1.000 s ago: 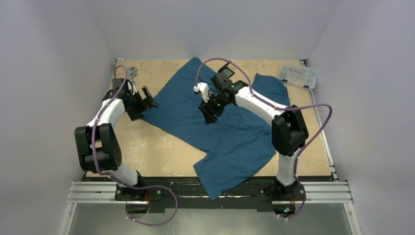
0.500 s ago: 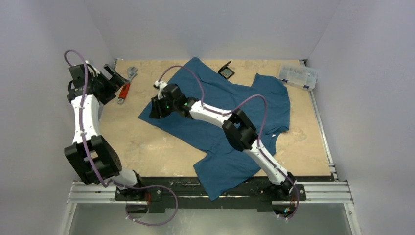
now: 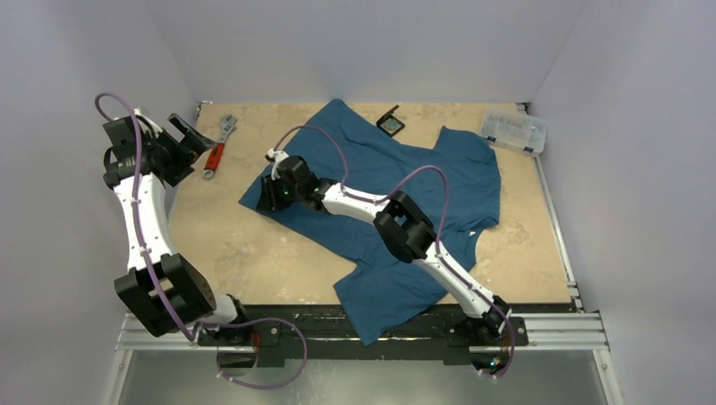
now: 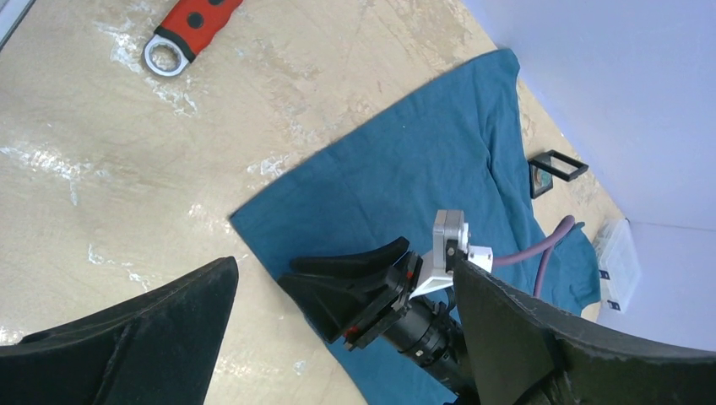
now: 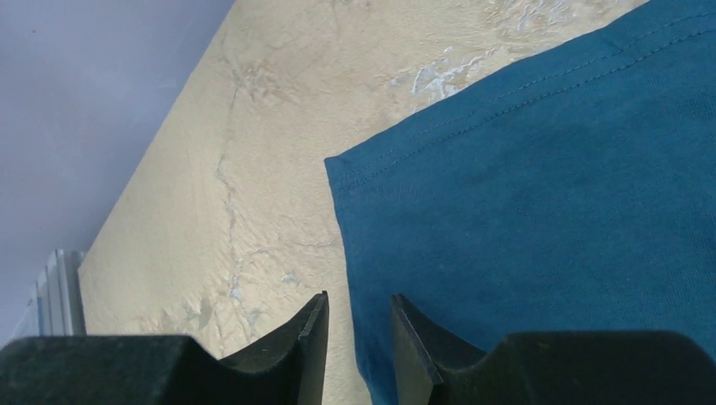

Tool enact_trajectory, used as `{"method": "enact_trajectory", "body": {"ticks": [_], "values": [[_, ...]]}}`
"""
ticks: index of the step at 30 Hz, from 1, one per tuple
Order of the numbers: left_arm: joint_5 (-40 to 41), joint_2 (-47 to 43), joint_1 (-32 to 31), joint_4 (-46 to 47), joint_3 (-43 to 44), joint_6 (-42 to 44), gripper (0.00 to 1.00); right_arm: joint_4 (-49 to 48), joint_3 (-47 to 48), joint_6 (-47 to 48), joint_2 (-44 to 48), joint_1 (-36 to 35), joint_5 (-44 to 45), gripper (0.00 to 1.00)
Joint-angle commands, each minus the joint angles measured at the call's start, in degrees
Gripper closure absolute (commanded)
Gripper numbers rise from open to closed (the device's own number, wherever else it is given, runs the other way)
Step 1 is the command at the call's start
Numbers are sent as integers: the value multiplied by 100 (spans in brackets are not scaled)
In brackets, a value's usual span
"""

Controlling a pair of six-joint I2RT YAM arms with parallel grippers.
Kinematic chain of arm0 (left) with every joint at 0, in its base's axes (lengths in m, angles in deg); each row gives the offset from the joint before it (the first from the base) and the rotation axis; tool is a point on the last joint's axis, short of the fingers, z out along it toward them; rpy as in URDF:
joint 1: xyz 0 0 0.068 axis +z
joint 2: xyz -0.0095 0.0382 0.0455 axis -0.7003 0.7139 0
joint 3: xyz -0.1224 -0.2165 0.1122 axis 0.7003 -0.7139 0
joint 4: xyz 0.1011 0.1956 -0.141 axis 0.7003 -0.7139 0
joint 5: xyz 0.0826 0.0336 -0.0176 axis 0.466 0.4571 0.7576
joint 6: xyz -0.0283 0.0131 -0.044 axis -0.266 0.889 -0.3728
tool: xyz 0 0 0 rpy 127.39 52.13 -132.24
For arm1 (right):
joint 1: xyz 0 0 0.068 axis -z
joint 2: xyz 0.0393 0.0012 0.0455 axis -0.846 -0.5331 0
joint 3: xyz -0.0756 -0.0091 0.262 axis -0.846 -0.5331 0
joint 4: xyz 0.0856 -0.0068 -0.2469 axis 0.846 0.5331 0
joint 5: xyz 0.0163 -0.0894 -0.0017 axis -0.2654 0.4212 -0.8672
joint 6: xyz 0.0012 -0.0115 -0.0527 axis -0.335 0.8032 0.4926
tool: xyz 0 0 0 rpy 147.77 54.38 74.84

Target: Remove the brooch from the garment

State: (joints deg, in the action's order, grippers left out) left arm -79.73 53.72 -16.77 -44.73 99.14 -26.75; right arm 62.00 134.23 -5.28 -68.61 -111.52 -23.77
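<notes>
Right hand (image 3: 268,196) is stretched out low over the T-shirt (image 3: 405,202), at its 9 o'clock corner, fingers (image 5: 314,333) nearly pressed together with only a thin gap, the hem edge just beneath them. Left hand (image 3: 187,135) hangs up near the 10 o'clock corner of the table (image 3: 253,253), fingers (image 4: 127,337) spread wide, gripping nothing, beside the red-handled wrench (image 3: 216,150). The brooch can't be made out anywhere.

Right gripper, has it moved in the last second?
Yes. The right gripper went from the middle of the garment leftward to its left corner, farther from the black frame.
</notes>
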Motion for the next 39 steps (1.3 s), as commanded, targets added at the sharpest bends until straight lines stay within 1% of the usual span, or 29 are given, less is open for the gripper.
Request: {"method": "enact_trajectory", "body": {"ticks": [1,4,7,11,15,17,20,22,23,25,27,28,30,31,33,34,36,38,39], "values": [[-81,-278,43,-66,-93,135,0,-313,-177,-507,36,12,-247,66],[-93,-327,52,-88,-61,163,0,-436,-591,-1090,25,-13,-574,65],[-86,-337,53,-190,6,206,0,-516,-782,-1375,-86,-126,-881,66],[-75,-430,48,-294,-1,280,0,-668,-851,-1607,-196,-362,-1213,66],[-98,-559,60,-320,-119,314,0,-795,-696,-1713,-276,-603,-1347,65],[-95,-610,60,-368,-176,357,0,-842,-498,-1741,-319,-690,-1365,63],[-109,-714,60,-392,-261,478,0,-923,-180,-1566,-252,-688,-1453,53],[-144,-769,59,-397,-271,589,0,-818,-253,-1183,87,-521,-1485,47],[-207,-771,62,-385,-268,644,0,-829,-471,-1018,349,-385,-1576,43],[-551,-698,57,-403,-237,885,0,-1013,-1213,-701,1043,31,-2095,37],[-1087,-574,-42,-589,-124,1489,0,-1169,-2088,-473,1997,501,-2781,32],[-1243,-554,-157,-665,-105,1815,0,-1076,-2464,-350,2401,738,-3104,28],[-1615,-707,-501,-744,-229,2591,0,-539,-3124,112,3235,1215,-3592,24],[-1819,-879,-736,-788,-346,3162,0,-163,-3387,404,3684,1425,-3673,23],[-1958,-1299,-1496,-955,-664,4258,0,738,-3905,1226,4491,1853,-3579,23],[-2024,-1522,-1987,-1080,-864,4967,0,1189,-4072,1550,4845,2084,-3392,23],[-2134,-1839,-3039,-1290,-1264,5740,0,2208,-4245,2374,5327,2589,-2934,23],[-2107,-1921,-4243,-1522,-1572,6299,7,3013,-4377,3219,5597,3112,-2332,24],[-1965,-1882,-4900,-1582,-1718,6448,11,3351,-4399,3467,5654,3556,-2119,25]]}}
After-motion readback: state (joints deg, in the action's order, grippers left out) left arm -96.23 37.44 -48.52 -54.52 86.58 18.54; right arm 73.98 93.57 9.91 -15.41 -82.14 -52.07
